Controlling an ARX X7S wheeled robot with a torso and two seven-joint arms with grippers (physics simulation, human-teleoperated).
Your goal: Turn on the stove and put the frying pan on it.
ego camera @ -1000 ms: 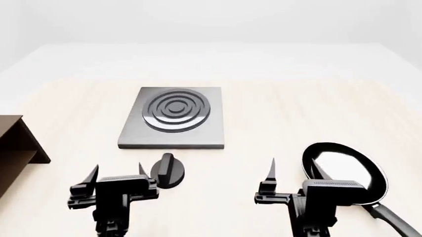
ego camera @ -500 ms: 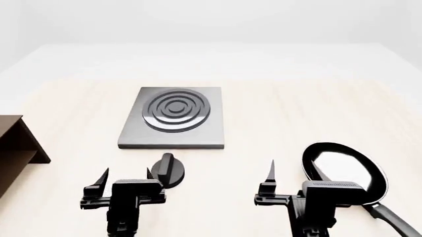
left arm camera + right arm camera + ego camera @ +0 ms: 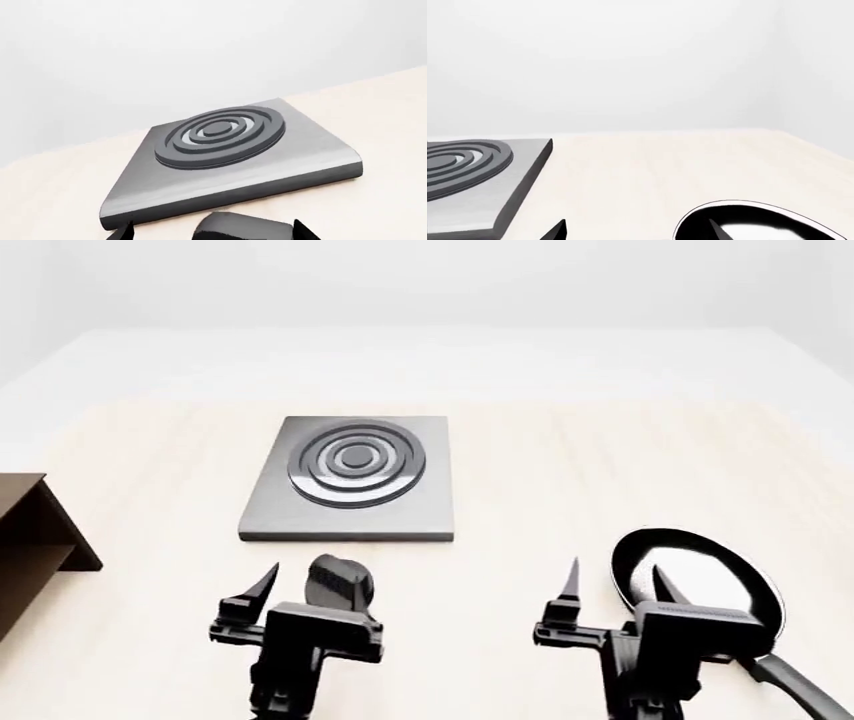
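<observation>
The stove [image 3: 354, 475], a flat grey plate with dark burner rings, lies at mid table. Its round black knob [image 3: 338, 585] sits just in front of it. My left gripper [image 3: 310, 585] is open, with the knob between its fingers and not gripped. In the left wrist view the knob [image 3: 243, 230] lies between the fingertips, with the stove [image 3: 293, 160] beyond. The frying pan [image 3: 701, 585] lies at the right, its handle [image 3: 801, 695] pointing toward me. My right gripper [image 3: 614, 580] is open and empty, one finger over the pan's left rim. The right wrist view shows the pan [image 3: 760, 222] and the stove's edge [image 3: 507, 200].
A brown wooden shelf [image 3: 34, 530] stands at the table's left edge. The pale wooden table [image 3: 601, 470] stretches behind and to the right of the stove.
My left gripper has moved right and forward, so the knob now lies between its fingers. My right gripper has shifted slightly right and forward toward the pan's rim.
</observation>
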